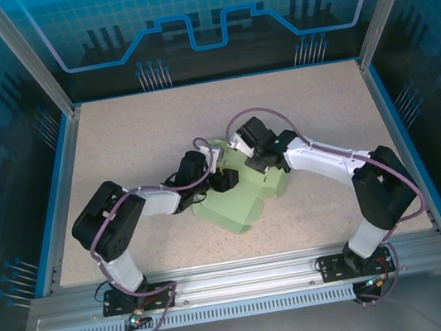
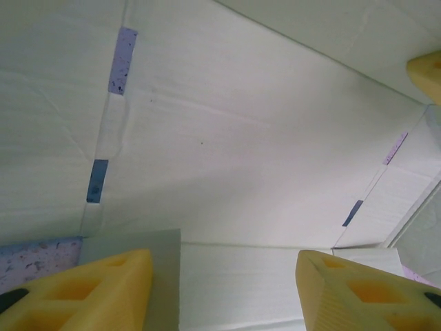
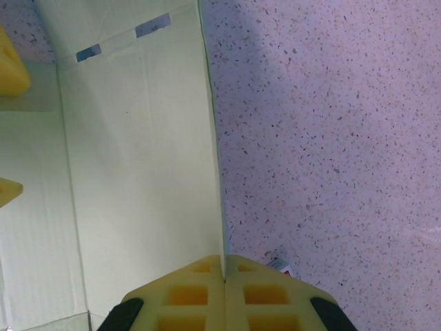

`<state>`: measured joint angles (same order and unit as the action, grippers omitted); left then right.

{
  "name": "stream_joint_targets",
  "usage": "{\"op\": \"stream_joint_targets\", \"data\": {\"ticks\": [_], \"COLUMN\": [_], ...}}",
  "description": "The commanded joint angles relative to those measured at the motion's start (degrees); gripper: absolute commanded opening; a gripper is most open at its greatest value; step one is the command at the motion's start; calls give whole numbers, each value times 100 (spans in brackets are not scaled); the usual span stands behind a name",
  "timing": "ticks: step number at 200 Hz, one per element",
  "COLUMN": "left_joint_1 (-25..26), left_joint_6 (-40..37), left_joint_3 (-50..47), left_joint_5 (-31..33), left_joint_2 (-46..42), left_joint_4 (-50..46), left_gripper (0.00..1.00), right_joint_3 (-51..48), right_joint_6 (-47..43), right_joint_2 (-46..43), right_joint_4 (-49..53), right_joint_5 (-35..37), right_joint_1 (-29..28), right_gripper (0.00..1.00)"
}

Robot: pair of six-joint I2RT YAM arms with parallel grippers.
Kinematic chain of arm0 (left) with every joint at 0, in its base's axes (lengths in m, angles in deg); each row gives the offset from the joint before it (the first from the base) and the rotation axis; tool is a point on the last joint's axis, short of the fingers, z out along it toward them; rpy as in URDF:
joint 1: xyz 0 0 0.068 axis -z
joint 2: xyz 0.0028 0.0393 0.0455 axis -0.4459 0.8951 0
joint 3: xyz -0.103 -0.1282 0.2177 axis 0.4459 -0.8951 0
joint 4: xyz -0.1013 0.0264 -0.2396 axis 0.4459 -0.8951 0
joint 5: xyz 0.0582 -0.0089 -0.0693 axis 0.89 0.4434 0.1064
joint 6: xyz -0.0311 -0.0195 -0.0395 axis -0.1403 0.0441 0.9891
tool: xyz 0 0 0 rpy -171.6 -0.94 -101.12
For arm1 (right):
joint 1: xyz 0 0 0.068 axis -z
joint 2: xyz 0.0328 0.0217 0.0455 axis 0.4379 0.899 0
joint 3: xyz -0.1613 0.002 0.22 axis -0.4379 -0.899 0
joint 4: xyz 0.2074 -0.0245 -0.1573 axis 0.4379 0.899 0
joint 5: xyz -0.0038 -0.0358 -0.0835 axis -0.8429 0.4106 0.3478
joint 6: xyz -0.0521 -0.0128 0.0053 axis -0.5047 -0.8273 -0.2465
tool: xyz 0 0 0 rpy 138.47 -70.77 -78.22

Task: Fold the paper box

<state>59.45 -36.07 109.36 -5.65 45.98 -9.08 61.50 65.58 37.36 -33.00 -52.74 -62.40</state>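
At the near edge of the table, your left arm [image 1: 112, 224] and right arm [image 1: 379, 186] rise from their bases and reach inward to meet over the middle of the speckled beige tabletop [image 1: 117, 148]. There lies the paper box [image 1: 239, 204] — pale mint-green thin card, die-cut, with some panels raised but not yet a closed box.

Your left gripper [image 1: 224, 180] sits at the box's left side. In its wrist view the yellow fingers [image 2: 89, 289] stand apart, with a broad card panel spread beyond them and nothing pinched between. Your right gripper [image 1: 255, 162] is on the box's far right part. Its wrist view shows the jaws pressed together, with the edge of a card panel running straight into the seam, so I judge it is pinching that edge.

Treat the card as light and thin. It will likely bend wherever you push, spring back from a crease that isn't pressed home, and slide on the tabletop if only one side is pinned. It looks smooth, so a pinch near a free corner may slip or crumple it. Take hold at a flap's edge close to a fold, and bend along the slotted crease [image 2: 110, 124] — not across a plain panel. Beyond the box the tabletop runs on to the blue far rail [image 1: 216, 82].
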Motion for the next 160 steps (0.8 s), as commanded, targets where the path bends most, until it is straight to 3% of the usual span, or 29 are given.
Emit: {"op": "stream_joint_targets", "data": {"ticks": [1, 24, 61, 111, 160], "left_joint_1": [61, 35, -6, -585, -1045], "left_joint_6": [163, 303, 456, 578, 248], "left_joint_3": [73, 230, 99, 29, 291], "left_joint_5": [-251, -364, -505, -943, -897], "left_joint_2": [107, 217, 117, -511, -1107], "left_joint_4": [-28, -441, -324, -229, -886], "left_gripper": [59, 59, 59, 60, 62], "right_joint_3": [-65, -98, -223, -276, -314], "right_joint_6": [219, 228, 244, 81, -60], "right_joint_2": [-109, -176, -206, -315, -460], "right_joint_4": [-215, -293, -401, -366, -295], "right_joint_5": [-315, -466, -484, -436, -434], "right_joint_1": [78, 83, 100, 119, 130], "right_gripper": [0, 0, 0, 0, 0]}}
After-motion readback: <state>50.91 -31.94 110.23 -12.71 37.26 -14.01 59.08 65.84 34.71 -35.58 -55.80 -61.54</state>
